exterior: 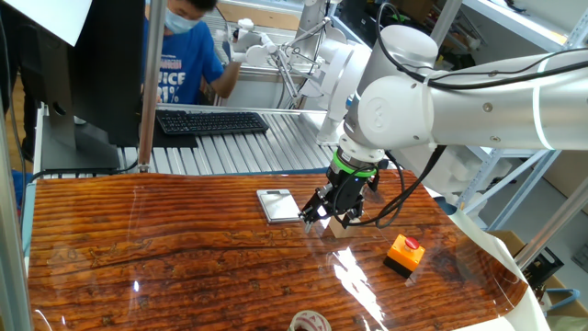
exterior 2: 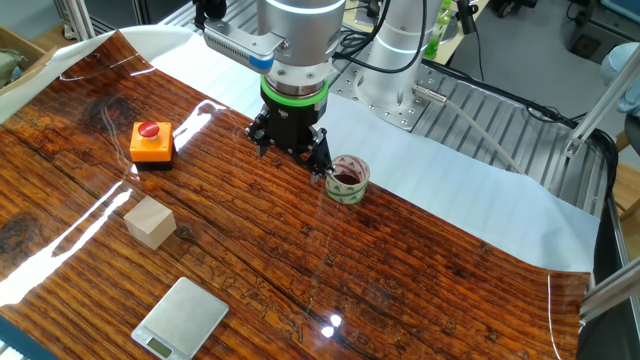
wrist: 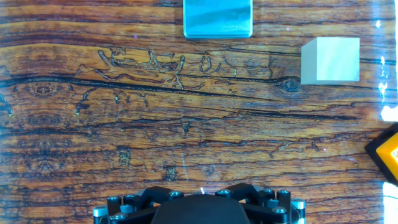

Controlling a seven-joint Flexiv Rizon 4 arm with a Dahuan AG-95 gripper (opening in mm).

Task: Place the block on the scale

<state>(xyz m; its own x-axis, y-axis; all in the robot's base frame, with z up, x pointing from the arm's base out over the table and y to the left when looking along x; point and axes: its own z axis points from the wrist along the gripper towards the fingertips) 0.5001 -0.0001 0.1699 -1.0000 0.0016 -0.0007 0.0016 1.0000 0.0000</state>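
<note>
The block is a light-tan wooden cube standing on the wooden table, left of and nearer than my gripper. The scale is a flat silver-grey plate near the front edge, apart from the block. My gripper hovers above the table with its fingers spread, open and empty. In the hand view the scale is at the top edge and the block at the upper right; my fingers show along the bottom edge. In one fixed view my gripper is right of the scale and partly hides the block.
An orange box with a red button sits behind the block, also at the right edge of the hand view. A tape roll lies close to the right of my gripper. White sheeting covers the table's far edge.
</note>
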